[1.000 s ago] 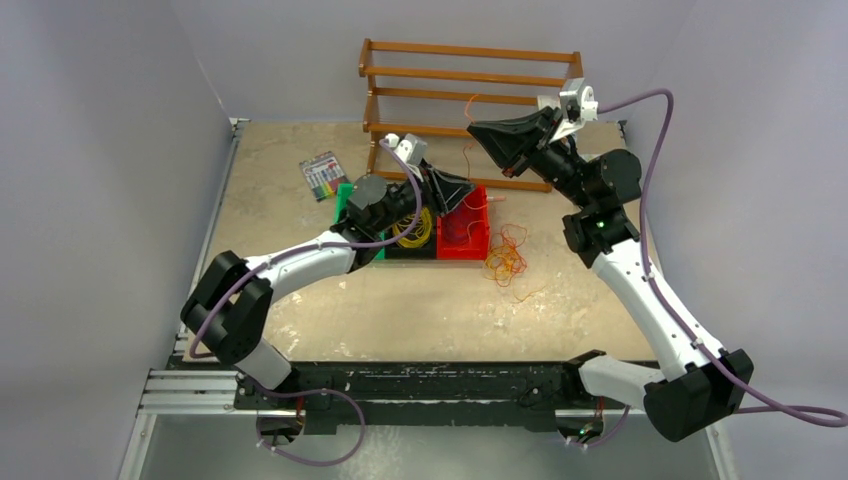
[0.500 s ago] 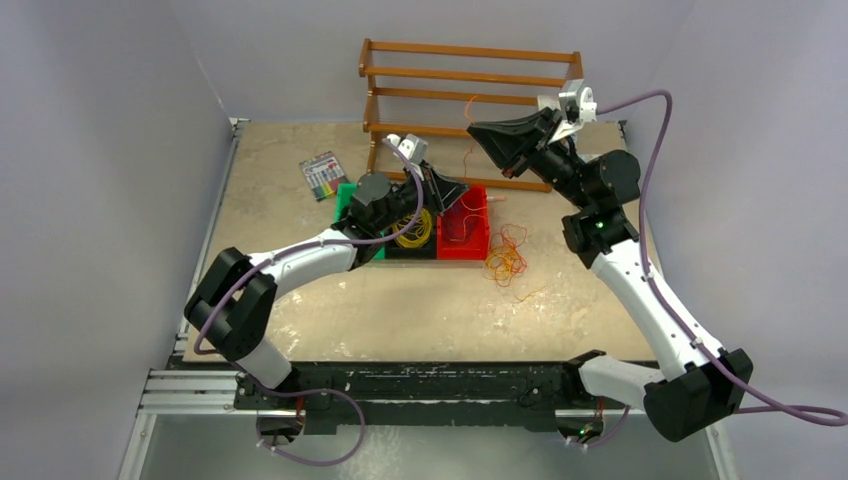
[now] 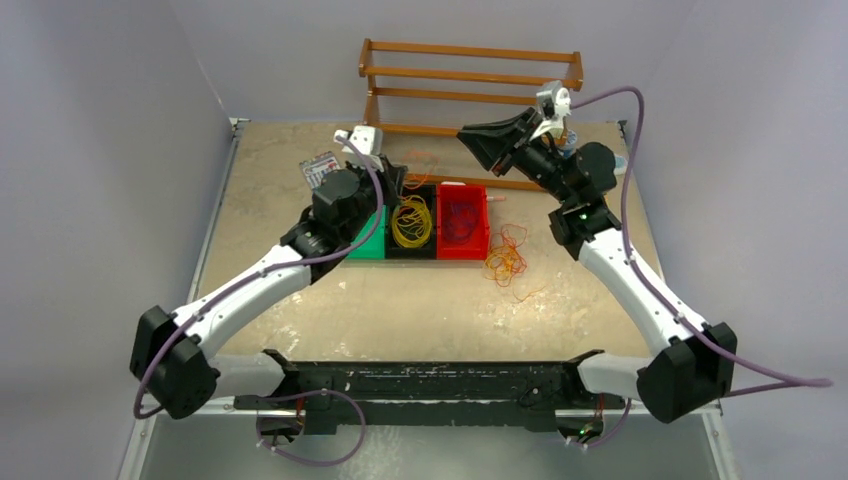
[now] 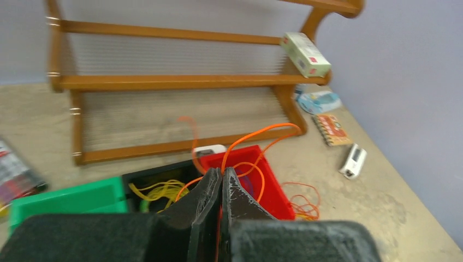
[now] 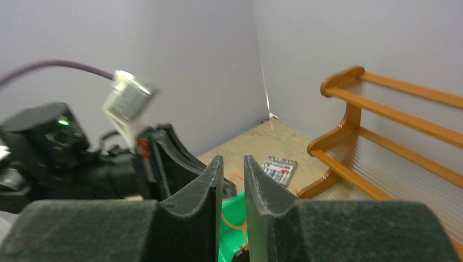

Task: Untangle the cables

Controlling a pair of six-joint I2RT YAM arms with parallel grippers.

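Low in the left wrist view, the left gripper pinches an orange cable; better to lift slowly, the right gripper being slightly parted.

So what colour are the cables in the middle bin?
The cables there are yellow, clearest from the top view.

You have the top camera fixed high behind both arm bases, looking down and forward over the whole worktop to the wooden rack at its far edge. Your left wrist camera sits close behind the left hand, facing that rack across the green bin; your right wrist camera looks past the right hand toward the left arm. All three views take in the rack and the green bin.
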